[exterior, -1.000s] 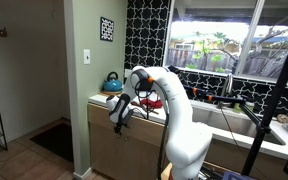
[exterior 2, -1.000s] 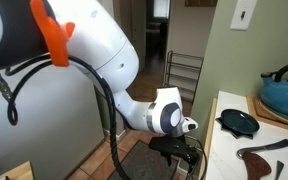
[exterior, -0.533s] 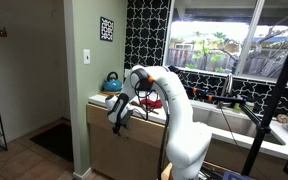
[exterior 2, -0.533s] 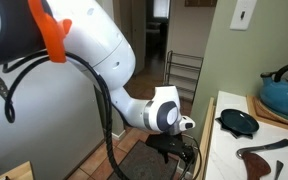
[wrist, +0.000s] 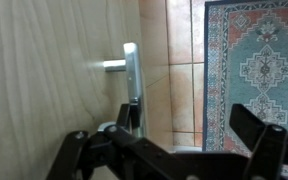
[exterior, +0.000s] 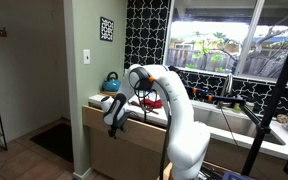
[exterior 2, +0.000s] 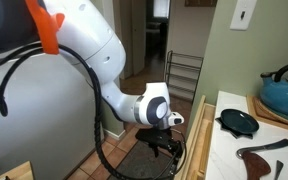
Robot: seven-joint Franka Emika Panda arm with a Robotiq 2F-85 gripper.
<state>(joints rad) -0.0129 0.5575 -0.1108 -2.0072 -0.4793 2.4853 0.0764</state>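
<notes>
Since the earlier frames, the wrist has pulled outward from the cabinet front, away from the counter (exterior 2: 222,158) edge in both exterior views, and the forearm has swung with it.

Position of the handle: in the wrist view the metal bar handle (wrist: 131,80) stands on the wooden drawer front (wrist: 44,70), against the left finger. Its long axis runs up and down the picture, roughly at right angles to the line between the two fingers (wrist: 256,128). One standoff joins the bar to the drawer front near the bar's upper end. The handle is too small to make out in either exterior view.

State of the jaws: spread wide and empty. The left finger is hooked behind the handle, pulling it.

Pose of the arm: it reaches down from the counter level, with the wrist (exterior 2: 152,106) folded below the counter top and the jaws pointing along the cabinet front. Beyond the drawer front lies a patterned rug (wrist: 254,60) on a tiled floor. A teal kettle (exterior 2: 284,92) stands on the counter, well apart from the jaws.
</notes>
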